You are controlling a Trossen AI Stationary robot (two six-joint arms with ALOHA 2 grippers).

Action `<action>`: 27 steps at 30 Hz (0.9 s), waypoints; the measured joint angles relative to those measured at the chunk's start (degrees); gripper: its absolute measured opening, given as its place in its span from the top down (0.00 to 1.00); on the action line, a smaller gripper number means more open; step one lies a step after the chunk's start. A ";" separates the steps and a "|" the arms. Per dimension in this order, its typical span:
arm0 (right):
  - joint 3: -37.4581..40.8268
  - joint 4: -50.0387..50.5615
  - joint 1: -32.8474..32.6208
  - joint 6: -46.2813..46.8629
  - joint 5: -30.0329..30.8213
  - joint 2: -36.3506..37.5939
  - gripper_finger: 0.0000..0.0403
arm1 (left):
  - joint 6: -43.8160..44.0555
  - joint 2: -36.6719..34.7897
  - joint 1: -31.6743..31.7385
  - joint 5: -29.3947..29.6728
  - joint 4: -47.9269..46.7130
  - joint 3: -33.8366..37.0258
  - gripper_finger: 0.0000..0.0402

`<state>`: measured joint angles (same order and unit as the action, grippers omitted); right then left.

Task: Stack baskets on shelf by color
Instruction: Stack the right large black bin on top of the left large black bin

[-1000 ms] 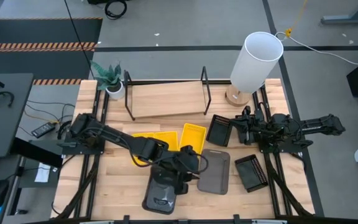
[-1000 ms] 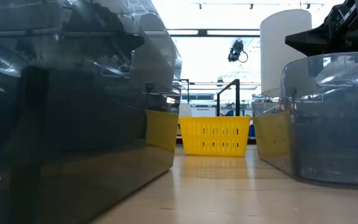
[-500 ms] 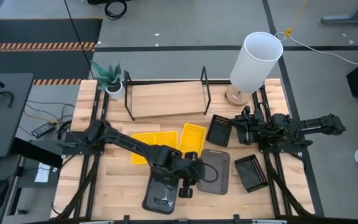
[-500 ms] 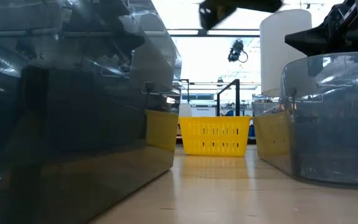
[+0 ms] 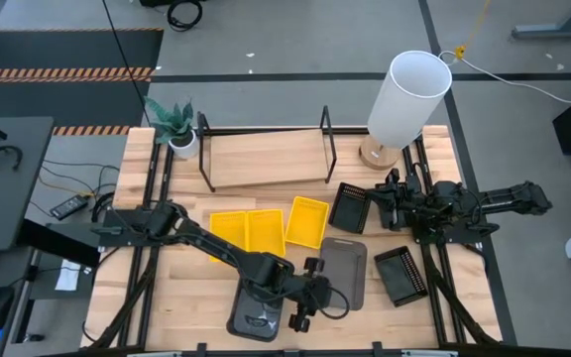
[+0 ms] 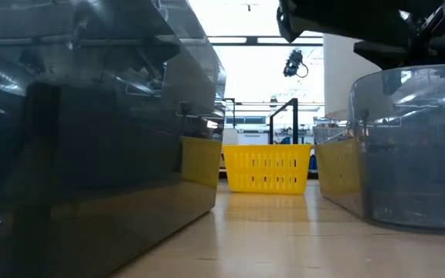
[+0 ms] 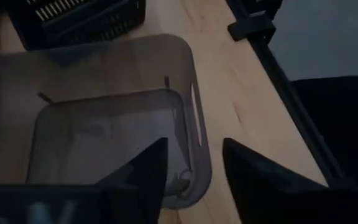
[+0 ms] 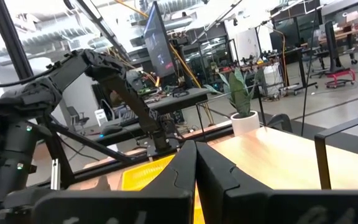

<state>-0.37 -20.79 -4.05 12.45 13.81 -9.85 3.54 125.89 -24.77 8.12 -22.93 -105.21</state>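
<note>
The left gripper [image 5: 303,297], low in the centre of the high view, hangs with its jaws parted and empty over the near edge of one grey basket [image 5: 343,272]; the right gripper [image 5: 383,206], at the right, has its jaws pressed together on nothing. Seven baskets lie on the worktop [image 5: 186,288]: three shallow bright yellow ones [image 5: 247,229] in a row mid-frame, two smoky grey ones, the other [image 5: 257,309] beside the left gripper, and two black perforated ones [image 5: 349,207], while the light wooden shelf [image 5: 266,157] in its black wire frame stands bare above them. Against the earlier high views, the left arm has swung down and right, uncovering the yellow row, and its jaws have spread.
</note>
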 joint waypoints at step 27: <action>-0.01 -0.53 0.01 0.00 -0.01 0.00 0.96 | -2.68 3.48 -0.55 0.74 -4.40 0.20 0.65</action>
<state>-0.38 -21.32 -4.04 12.45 13.80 -9.85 0.86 129.36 -25.32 8.86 -27.33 -105.01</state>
